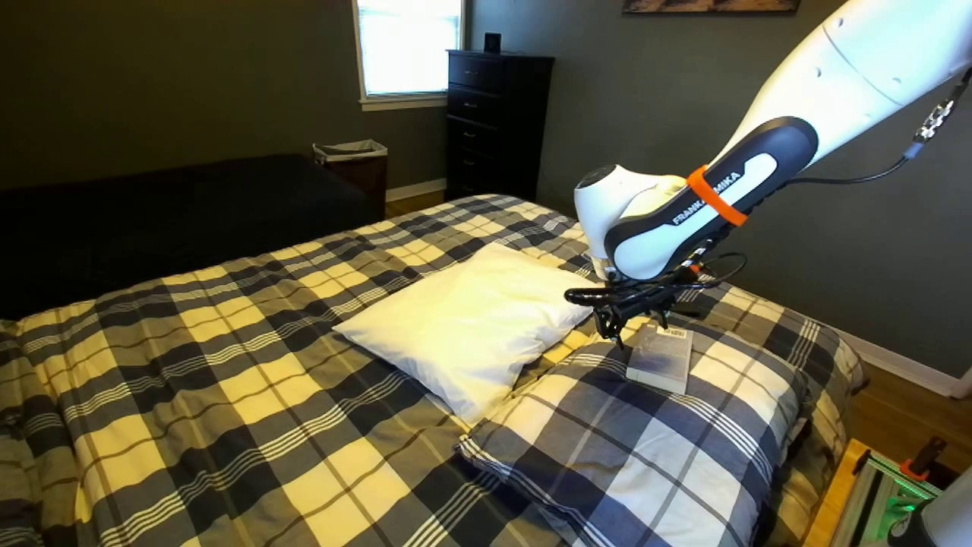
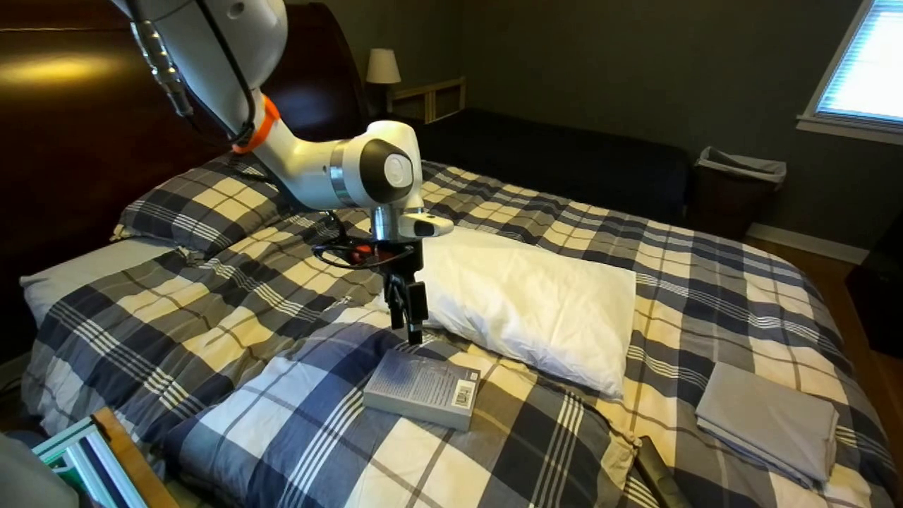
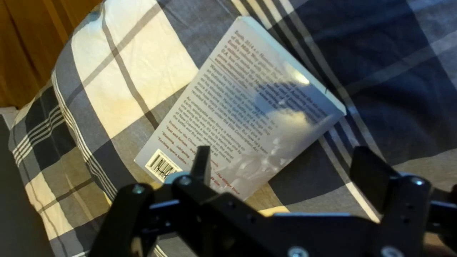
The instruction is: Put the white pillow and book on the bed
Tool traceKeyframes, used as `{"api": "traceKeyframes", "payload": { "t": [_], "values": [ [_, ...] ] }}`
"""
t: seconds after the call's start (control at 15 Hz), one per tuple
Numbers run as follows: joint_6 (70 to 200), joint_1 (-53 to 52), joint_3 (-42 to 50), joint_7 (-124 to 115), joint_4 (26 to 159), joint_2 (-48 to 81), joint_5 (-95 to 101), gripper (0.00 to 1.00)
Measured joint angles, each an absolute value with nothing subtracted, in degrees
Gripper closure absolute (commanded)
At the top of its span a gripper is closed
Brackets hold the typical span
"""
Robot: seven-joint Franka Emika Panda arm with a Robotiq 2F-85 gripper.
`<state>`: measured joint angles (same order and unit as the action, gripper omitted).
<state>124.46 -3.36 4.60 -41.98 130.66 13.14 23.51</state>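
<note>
The white pillow lies flat on the plaid bed, and both also show in an exterior view, the pillow and the bed. The book, grey-blue with printed text and a barcode, lies on the plaid pillow. The book also shows in an exterior view and in the wrist view. My gripper is open, empty and above the book's edge, apart from it. In the wrist view its fingers stand wide apart, one over the book's corner, the other over plaid fabric.
A folded grey cloth and a dark rod-like object lie on the bed. Another plaid pillow rests near the dark headboard. A wooden-edged stand with metal rails is beside the bed.
</note>
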Motion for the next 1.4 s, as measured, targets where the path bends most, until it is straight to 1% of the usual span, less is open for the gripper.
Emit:
{"api": "traceKeyframes", "payload": {
  "t": [0.6,1.07,1.13,1.2,1.27,1.33,1.4],
  "values": [
    [124.4,-6.2,5.0,-46.9,126.8,22.2,27.7,0.00],
    [118.5,-7.4,6.4,-47.9,122.5,28.0,28.8,0.00],
    [117.5,-7.5,6.5,-47.9,121.8,28.7,28.8,0.25],
    [116.3,-7.6,6.6,-47.9,121.2,29.3,28.8,0.26],
    [115.1,-7.7,6.6,-47.9,120.5,29.8,28.8,0.32],
    [114.0,-7.7,6.7,-47.9,119.8,30.3,28.8,0.42],
    [113.0,-7.7,6.8,-47.9,119.2,30.7,28.8,0.50]
  ]
}}
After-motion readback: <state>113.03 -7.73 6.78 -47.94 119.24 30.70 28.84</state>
